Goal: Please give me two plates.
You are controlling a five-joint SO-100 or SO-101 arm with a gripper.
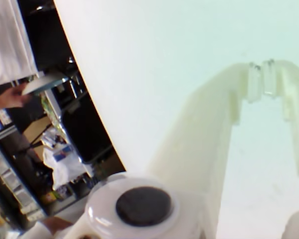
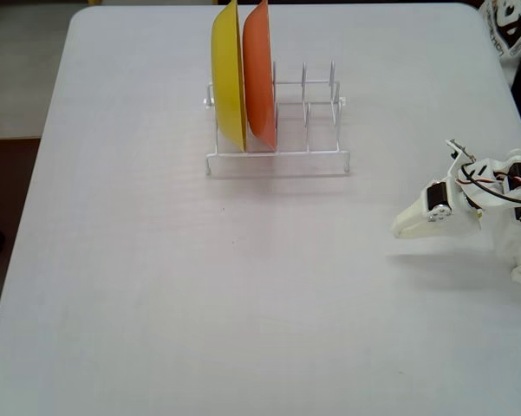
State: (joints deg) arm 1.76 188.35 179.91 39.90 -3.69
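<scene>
My gripper [image 1: 261, 82] is shut and empty, its white fingertips touching above the bare white table. In the fixed view it [image 2: 400, 230] hovers low at the table's right side, pointing left, well clear of the rack. In the wrist view a person's hand [image 1: 7, 97] beyond the table's edge holds the cream-white plate [image 1: 46, 82]. The cream-white plate is out of view in the fixed view.
A white wire dish rack [image 2: 308, 121] stands at the table's back middle with a yellow plate [image 2: 227, 74] and an orange plate [image 2: 259, 74] upright in its left slots; its right slots hold nothing. The table edge [image 1: 92, 104] borders cluttered shelves.
</scene>
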